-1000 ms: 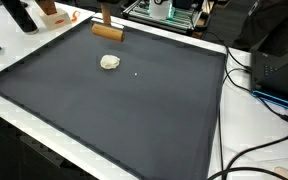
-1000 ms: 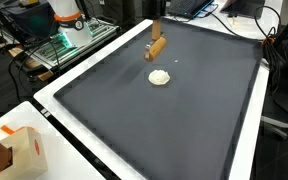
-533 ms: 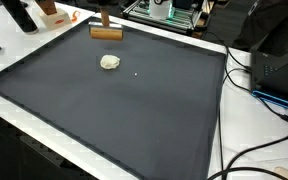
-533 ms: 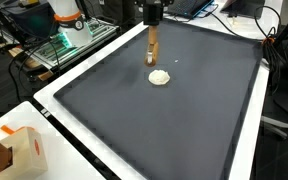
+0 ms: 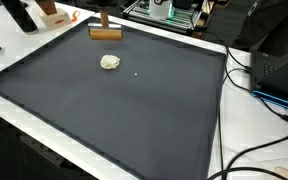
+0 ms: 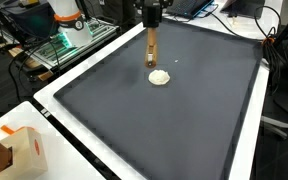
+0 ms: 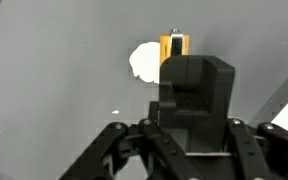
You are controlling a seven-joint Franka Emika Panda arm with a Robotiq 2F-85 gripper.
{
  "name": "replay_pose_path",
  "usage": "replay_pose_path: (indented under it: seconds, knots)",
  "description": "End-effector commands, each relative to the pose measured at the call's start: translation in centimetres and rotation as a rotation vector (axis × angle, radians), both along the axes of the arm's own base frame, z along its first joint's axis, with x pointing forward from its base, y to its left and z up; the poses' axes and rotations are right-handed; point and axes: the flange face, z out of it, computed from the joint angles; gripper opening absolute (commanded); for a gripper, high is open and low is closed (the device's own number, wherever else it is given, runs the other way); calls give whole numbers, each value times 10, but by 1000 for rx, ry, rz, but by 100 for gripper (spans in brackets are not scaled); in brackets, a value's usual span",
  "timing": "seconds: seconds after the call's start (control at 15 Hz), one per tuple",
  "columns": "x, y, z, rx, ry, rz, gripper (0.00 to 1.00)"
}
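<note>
The wooden roller (image 6: 152,46) is held by the gripper (image 6: 153,21). The jaws are closed tight on the roller's handle, from above. The roller lies flat, low over the black mat (image 6: 174,125). The pictures do not show if it touches the mat.

In an exterior view the roller (image 5: 106,33) sits at the 11 o'clock corner of the mat (image 5: 134,115), just inside the far edge. Its left tip is close to the mat's side edge too, so there is little room at 9 and 12 o'clock.

A white lump (image 5: 110,62) lies on the mat at 6 o'clock from the roller, near it but apart. In the wrist view the lump (image 7: 142,60) shows just beside the roller (image 7: 174,46), at its 9 o'clock. A tiny white speck (image 5: 136,72) lies at 4 o'clock from the lump.

The most room is toward 5 o'clock, where the dark mat runs a long way to its near edge. A white table (image 5: 232,110) shows as a strip all around the mat.

Past the mat's 3 o'clock edge, cables (image 5: 249,150) curl over the table. In an exterior view a pale wooden box (image 6: 26,150) stands off the mat at the 7 o'clock corner, well apart from the gripper.
</note>
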Motion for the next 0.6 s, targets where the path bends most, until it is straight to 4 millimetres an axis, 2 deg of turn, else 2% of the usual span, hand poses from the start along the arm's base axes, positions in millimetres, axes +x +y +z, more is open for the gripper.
replay_pose_path:
  seconds: [0.0,0.53]
  knots:
    - [2,0,-4,-5,-4,26,24]
    - [21,1,-40,-28,-50,254,24]
